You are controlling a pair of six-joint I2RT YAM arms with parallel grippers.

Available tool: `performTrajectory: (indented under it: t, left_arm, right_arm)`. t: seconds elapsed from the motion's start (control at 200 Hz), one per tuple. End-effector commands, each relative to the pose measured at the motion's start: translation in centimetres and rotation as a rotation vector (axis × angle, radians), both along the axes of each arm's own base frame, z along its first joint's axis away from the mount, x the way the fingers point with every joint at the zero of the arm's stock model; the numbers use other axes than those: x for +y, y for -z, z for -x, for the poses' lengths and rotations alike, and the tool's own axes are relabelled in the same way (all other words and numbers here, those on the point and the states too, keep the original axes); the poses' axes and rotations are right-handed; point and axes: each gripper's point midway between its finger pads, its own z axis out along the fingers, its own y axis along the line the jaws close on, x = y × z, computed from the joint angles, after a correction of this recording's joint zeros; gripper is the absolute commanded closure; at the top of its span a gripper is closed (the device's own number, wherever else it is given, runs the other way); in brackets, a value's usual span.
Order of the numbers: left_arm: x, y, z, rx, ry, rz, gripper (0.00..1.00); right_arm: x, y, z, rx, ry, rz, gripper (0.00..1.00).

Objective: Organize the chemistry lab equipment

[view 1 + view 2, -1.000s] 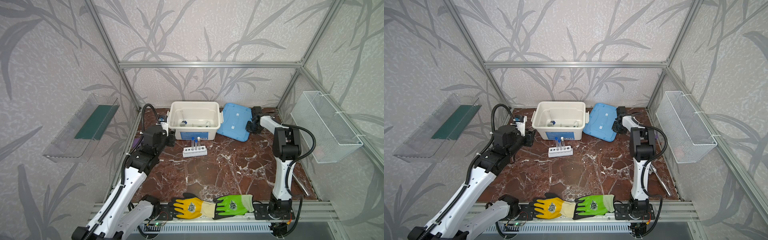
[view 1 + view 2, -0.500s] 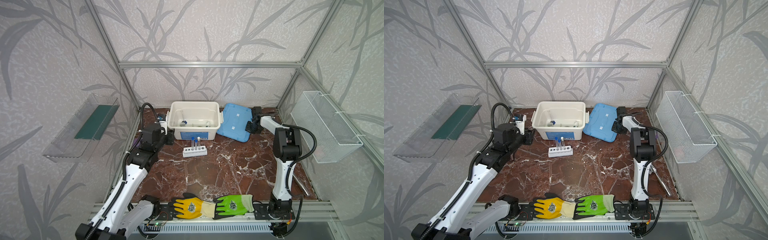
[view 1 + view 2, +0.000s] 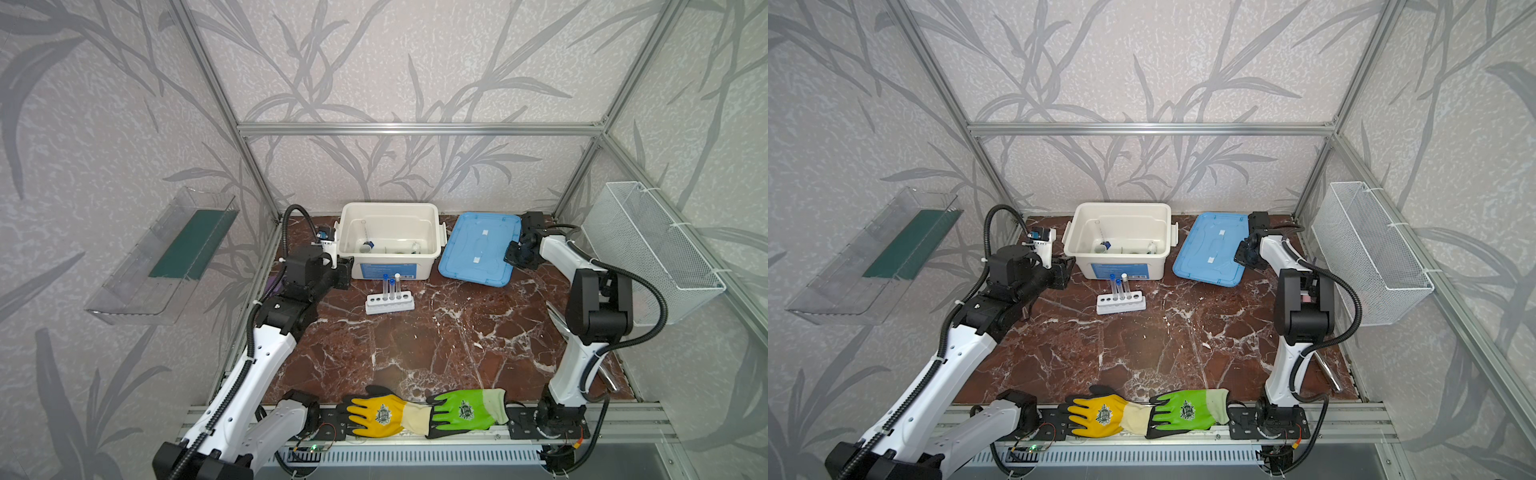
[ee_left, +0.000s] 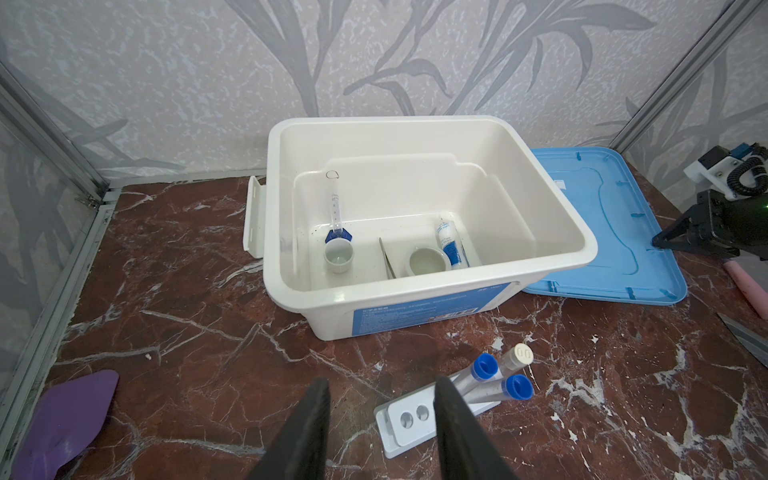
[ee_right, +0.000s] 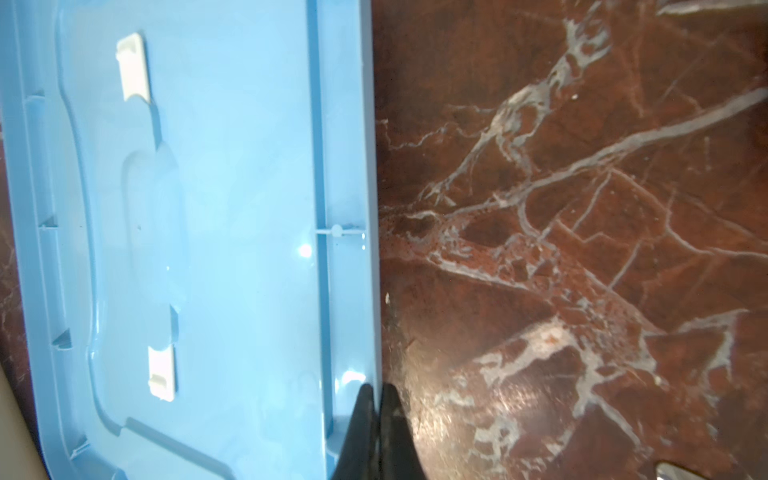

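Observation:
A white bin point(image 3: 388, 206) stands at the back, seen in both top views. Inside it lie two white dishes point(image 4: 338, 257) point(image 4: 428, 266), tweezers point(image 4: 386, 259), a blue-labelled vial point(image 4: 449, 245) and a blue-based clear vessel point(image 4: 336, 212). In front of the bin stands the white rack point(image 3: 376, 306) point(image 4: 409, 419) with three capped test tubes point(image 3: 392, 286) point(image 4: 486, 368) upright in it. My left gripper point(image 4: 381, 382) point(image 3: 345, 272) hovers open and empty just left of the rack. My right gripper point(image 5: 377, 388) point(image 3: 510, 255) is shut on the rim of the blue lid point(image 5: 208, 208) point(image 3: 478, 249).
Yellow and green gloves point(image 3: 424, 411) lie at the front edge. A purple trowel point(image 4: 66, 415) rests by the left wall. A pink-handled metal tool point(image 4: 746, 286) lies on the right, behind the right arm. A wire basket point(image 3: 652, 245) hangs on the right wall and a clear shelf point(image 3: 166, 257) on the left wall.
The right gripper's fingers have closed on the lid's rim. My left arm has shifted slightly, with its gripper still open near the bin's left side.

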Motion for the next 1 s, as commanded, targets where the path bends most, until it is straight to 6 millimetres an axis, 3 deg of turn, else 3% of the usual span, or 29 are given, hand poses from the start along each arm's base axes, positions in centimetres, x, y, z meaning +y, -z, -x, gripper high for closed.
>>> performTrajectory:
  t: [0.0,0.16,0.19,0.595,0.79,0.995]
  left_arm:
    - [-0.7,-1.6,-0.3,-0.030,0.033,0.044,0.57]
    - [-1.4,-1.3,0.0,-0.020,0.058,0.076,0.58]
    - [-1.4,-1.2,0.1,-0.019,0.060,0.080,0.58]
    - [-4.2,-0.6,0.1,0.018,0.182,0.158,0.59]
    - [-8.4,-1.3,0.6,0.049,0.399,0.279,0.58]
    - [-12.6,-3.7,0.8,0.044,0.588,0.386,0.54]
  right_arm:
    - [0.1,-3.0,0.9,-0.054,-0.014,-0.001,1.00]
    - [-0.3,-5.5,2.9,-0.087,-0.013,0.028,1.00]
    - [-0.4,-7.0,3.3,-0.119,-0.010,0.035,1.00]
    - [-2.0,-15.1,9.1,-0.271,0.007,0.145,1.00]
    - [-0.5,-19.1,10.4,-0.340,-0.053,0.087,1.00]
    - [0.0,-22.8,11.9,-0.410,-0.081,0.080,1.00]
